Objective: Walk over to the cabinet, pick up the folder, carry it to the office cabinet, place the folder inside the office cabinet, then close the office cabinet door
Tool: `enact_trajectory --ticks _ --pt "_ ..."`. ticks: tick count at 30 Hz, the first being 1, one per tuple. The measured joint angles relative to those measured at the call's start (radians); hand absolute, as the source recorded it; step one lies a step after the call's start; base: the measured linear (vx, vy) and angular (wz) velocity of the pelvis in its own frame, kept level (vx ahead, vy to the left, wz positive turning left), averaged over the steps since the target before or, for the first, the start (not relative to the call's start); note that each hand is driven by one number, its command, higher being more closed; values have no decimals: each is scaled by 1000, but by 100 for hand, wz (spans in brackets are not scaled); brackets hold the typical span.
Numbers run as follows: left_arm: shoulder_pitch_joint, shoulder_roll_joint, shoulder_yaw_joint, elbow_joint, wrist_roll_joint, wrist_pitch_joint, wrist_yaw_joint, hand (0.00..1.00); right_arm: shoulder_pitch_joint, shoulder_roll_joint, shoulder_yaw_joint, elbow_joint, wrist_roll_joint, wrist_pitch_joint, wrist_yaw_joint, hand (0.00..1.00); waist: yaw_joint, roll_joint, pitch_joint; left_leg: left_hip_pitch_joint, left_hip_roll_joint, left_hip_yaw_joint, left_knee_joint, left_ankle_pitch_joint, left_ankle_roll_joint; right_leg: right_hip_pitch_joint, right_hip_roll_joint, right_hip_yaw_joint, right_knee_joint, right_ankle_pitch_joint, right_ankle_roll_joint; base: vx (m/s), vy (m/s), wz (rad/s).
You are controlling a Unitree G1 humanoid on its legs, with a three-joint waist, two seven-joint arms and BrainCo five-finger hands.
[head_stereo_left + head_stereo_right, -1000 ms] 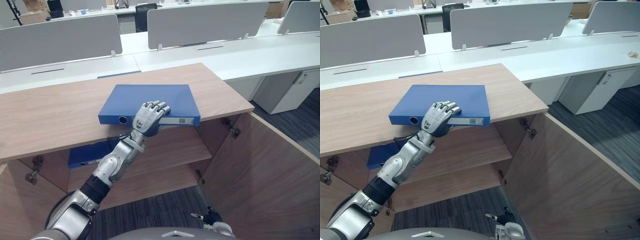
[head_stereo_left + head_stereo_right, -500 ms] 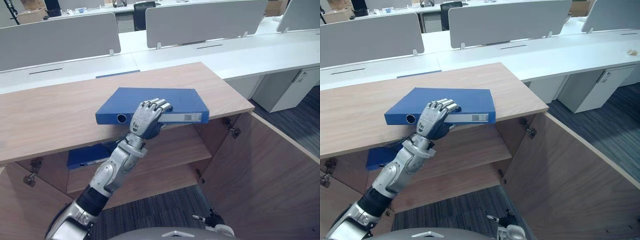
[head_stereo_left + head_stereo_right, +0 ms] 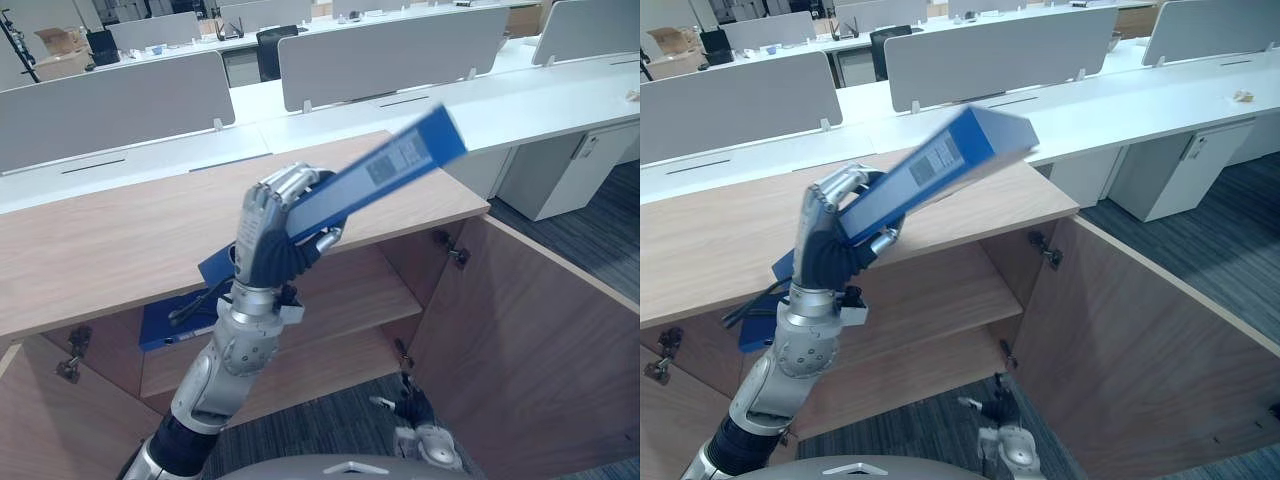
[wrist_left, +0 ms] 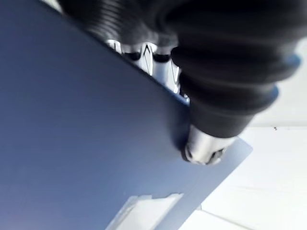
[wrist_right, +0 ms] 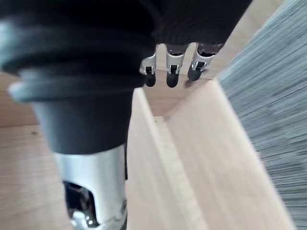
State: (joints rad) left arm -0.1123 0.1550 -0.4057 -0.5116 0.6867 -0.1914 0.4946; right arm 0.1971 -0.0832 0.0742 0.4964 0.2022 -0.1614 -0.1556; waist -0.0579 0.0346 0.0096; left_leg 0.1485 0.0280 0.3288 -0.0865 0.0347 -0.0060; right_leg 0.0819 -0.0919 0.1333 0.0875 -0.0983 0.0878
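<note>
The blue folder [image 3: 390, 170] is in the air above the wooden cabinet top [image 3: 100, 250], tilted steeply with its labelled spine rising to the right. My left hand [image 3: 268, 235] is shut on its lower end, fingers over the upper face and thumb underneath. Close up in the left wrist view, the folder's blue cover [image 4: 72, 143] lies against the thumb [image 4: 204, 148]. My right hand [image 3: 415, 420] hangs low in front of the open cabinet, fingers [image 5: 168, 72] relaxed and holding nothing.
The cabinet's right door [image 3: 540, 340] stands wide open, showing wooden shelves [image 3: 350, 290]. A second blue folder [image 3: 170, 320] lies on the upper shelf at the left. White desks with grey dividers [image 3: 400, 55] run behind, and a white drawer unit [image 3: 560, 170] stands at right.
My left hand has lifted the folder off the cabinet top and swung it up, so it now slants upward to the right. The view has also shifted slightly.
</note>
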Motion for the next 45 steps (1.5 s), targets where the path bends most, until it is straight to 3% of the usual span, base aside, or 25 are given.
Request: enact_trajectory --ticks 8,18,23,33,38,45 --pt "16 -4 39 -122 -58 -15 29 100 54 81 1 -430 87 -122 -6 0 -3 -23 4 -7 -1 9 0 0 0 -17 4 19 1 12 10 -17 -15 -6" --pt "94 -30 160 -227 -295 -68 63 100 107 114 -3 -813 66 -190 -56 0 -9 -36 12 -7 -1 39 7 -8 7 -33 7 50 -5 19 10 10 -17 -10" --pt "130 -42 194 -227 -333 -69 65 100 66 108 -13 -924 43 -220 -77 0 -8 -36 13 -6 -3 59 7 -13 9 -43 9 72 -4 23 13 -16 -19 -13" --pt "131 -37 184 -166 -432 -115 -28 100 -135 -10 -16 -959 28 -237 -75 0 0 -37 13 -11 -9 53 6 -11 13 -43 2 71 -10 28 20 -25 -21 0" --pt "131 -35 158 -113 -521 -126 -90 100 -200 -82 3 -940 106 -239 -13 0 0 -37 13 -30 -15 30 6 -4 23 -44 -8 47 -22 33 23 -16 -19 14" --pt "131 1 119 -81 -629 -144 -176 100 -275 -174 70 -803 240 -223 116 0 23 -39 11 -35 -16 18 0 3 29 -42 -9 36 -16 34 23 -22 -22 5"
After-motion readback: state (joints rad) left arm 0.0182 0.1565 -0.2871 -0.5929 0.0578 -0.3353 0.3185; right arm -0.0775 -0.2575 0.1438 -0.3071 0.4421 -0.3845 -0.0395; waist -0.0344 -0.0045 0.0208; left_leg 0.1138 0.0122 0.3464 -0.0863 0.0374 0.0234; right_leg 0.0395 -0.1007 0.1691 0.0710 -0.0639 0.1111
